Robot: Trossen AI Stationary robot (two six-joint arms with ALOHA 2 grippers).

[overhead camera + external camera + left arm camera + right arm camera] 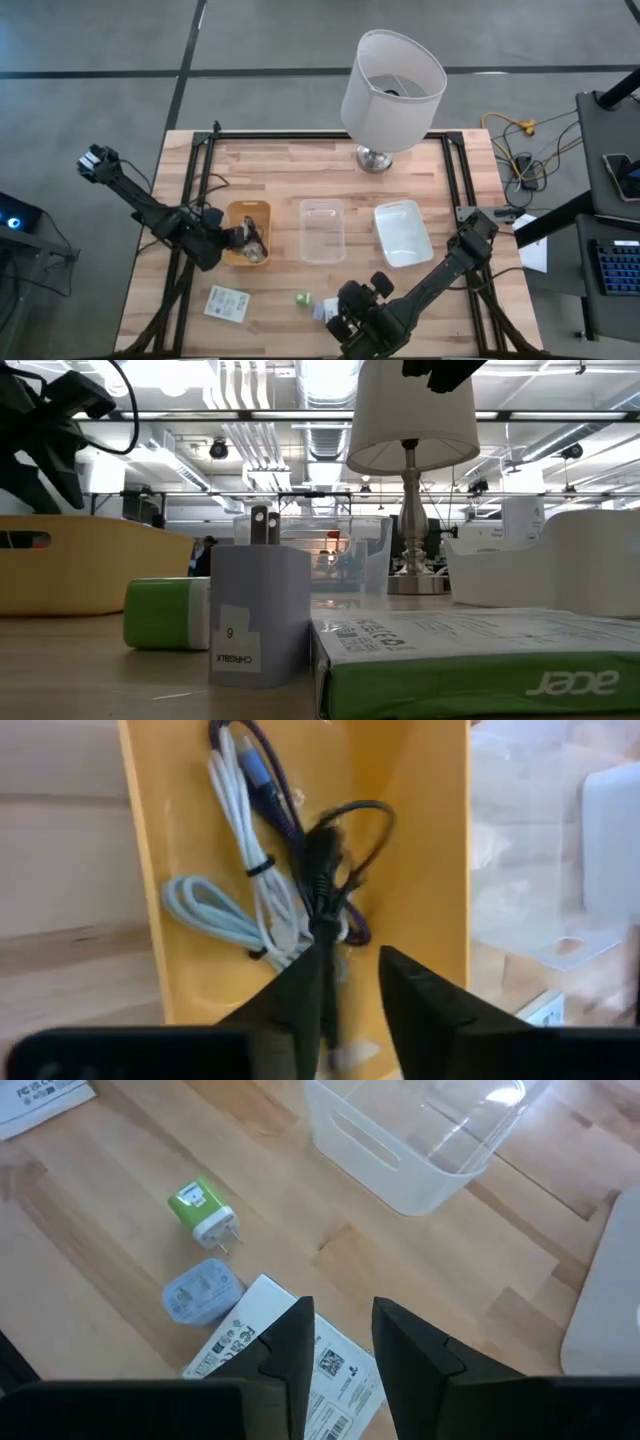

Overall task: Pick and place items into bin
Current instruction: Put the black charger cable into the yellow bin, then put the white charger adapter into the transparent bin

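My left gripper (240, 238) (352, 980) is open and points down into the yellow bin (232, 215). Coiled white (240, 830), pale blue (205, 910) and purple (265, 770) cables lie in the bin. My right gripper (345, 318) (343, 1340) is open above a flat white packet (300, 1365) lying flat on the table. Beside that packet rest a green cube (203, 1208) (302, 298) and a grey-blue cube (200, 1292). A second packet (227, 303) lies flat near the table's near edge. My left gripper comes from above, and the black cable's lower end (328, 945) runs down between its fingers, close to one finger (300, 995). The cable is being let go into the yellow bin. Whether the finger touches it, I cannot tell.
A clear bin (322, 208) and a white bin (402, 210) stand to the right of the yellow one. The big white lamp (392, 90) stands at the far edge. In the low view the grey-blue cube (258, 615), green cube (165, 613) and packet (470, 660) fill the foreground.
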